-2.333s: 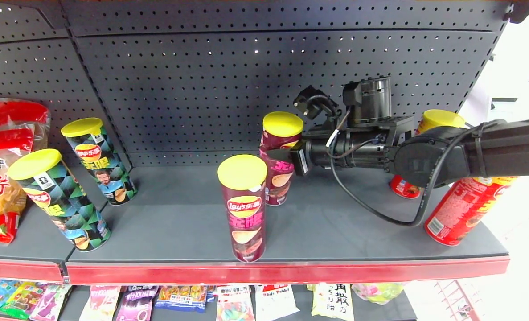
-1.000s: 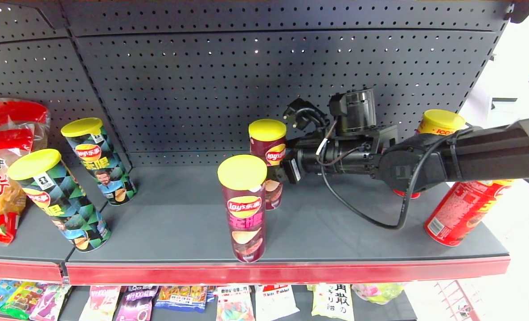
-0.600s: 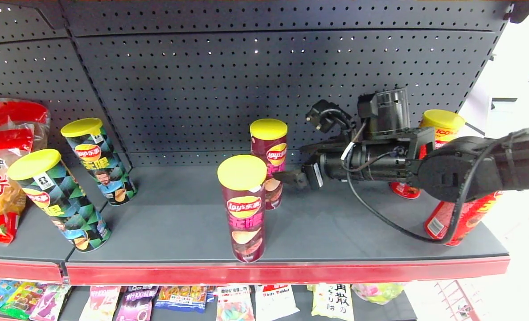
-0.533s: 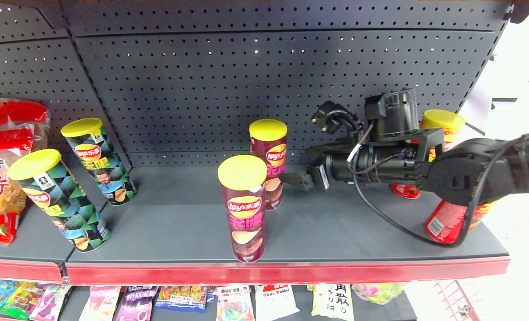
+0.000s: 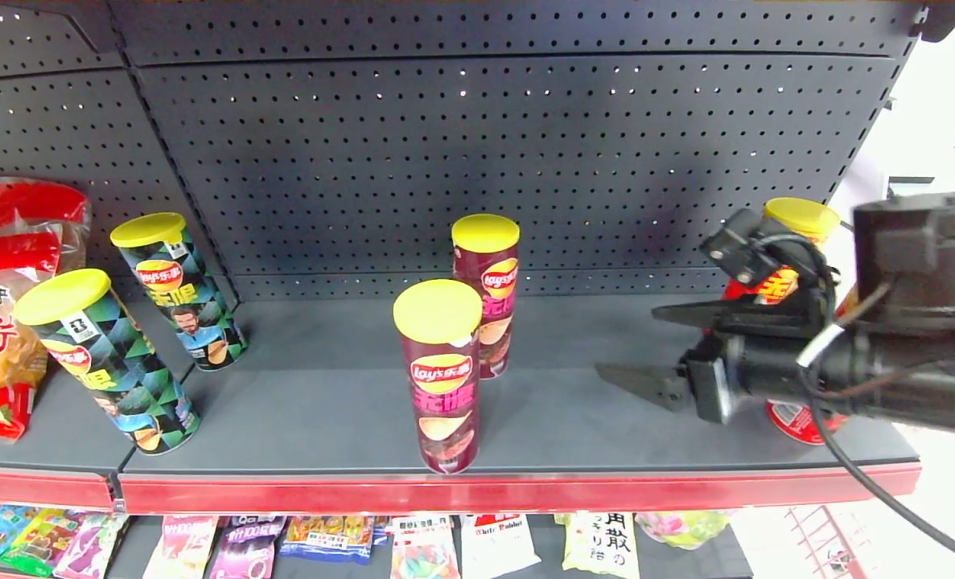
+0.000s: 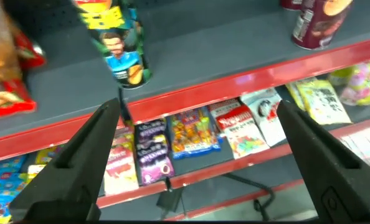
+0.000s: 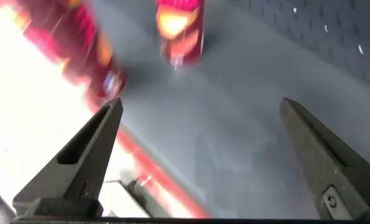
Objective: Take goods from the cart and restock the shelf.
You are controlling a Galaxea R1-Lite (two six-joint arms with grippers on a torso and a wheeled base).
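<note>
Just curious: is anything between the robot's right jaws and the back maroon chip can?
Nothing: in the head view, only bare grey shelf runs from the right gripper to the back maroon chip can.

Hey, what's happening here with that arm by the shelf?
A robot is restocking a shop shelf with crisp cans. Its right gripper, open and empty, has just set down the rear maroon can, now upright behind the front maroon can, and has drawn back to the right.
</note>
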